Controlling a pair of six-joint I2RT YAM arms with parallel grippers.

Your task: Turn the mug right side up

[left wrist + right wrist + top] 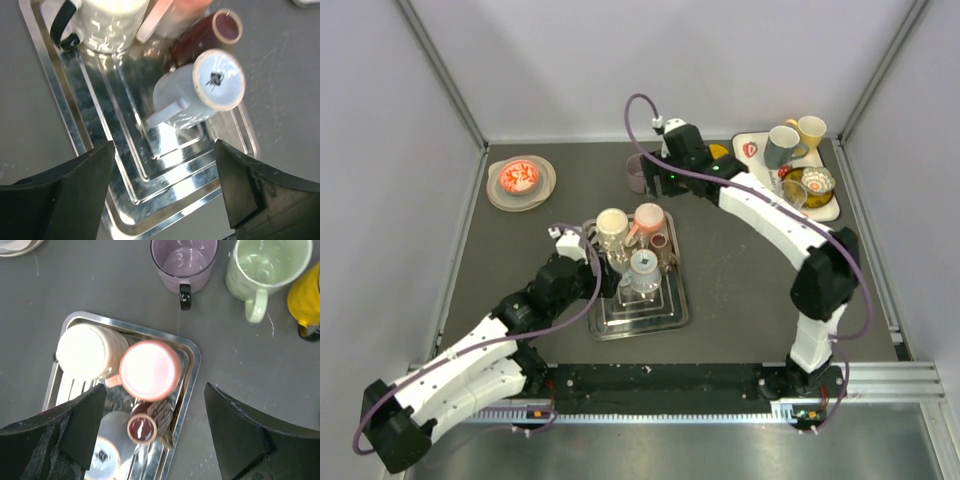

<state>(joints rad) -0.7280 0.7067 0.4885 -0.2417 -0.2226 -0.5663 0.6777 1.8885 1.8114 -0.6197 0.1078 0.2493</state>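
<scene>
Several mugs stand upside down on a steel tray (pixel 672 305): a cream one (pixel 611 226), a pink one (pixel 649 219), a small brown one (pixel 660 243) and a pale blue one (pixel 643 266). My left gripper (pixel 610 272) is open and empty, hovering over the tray (pixel 125 190) just short of the pale blue mug (pixel 200 95), whose handle (pixel 165 112) points toward it. My right gripper (pixel 660 178) is open and empty, high above the tray's far edge (pixel 192 360), over the pink mug (pixel 150 370).
A purple mug (pixel 184 260), a green mug (pixel 265 265) and a yellow mug (pixel 307 295) stand upright behind the tray. A white tray (pixel 832 210) with more mugs sits back right. A plate (pixel 521 183) lies back left.
</scene>
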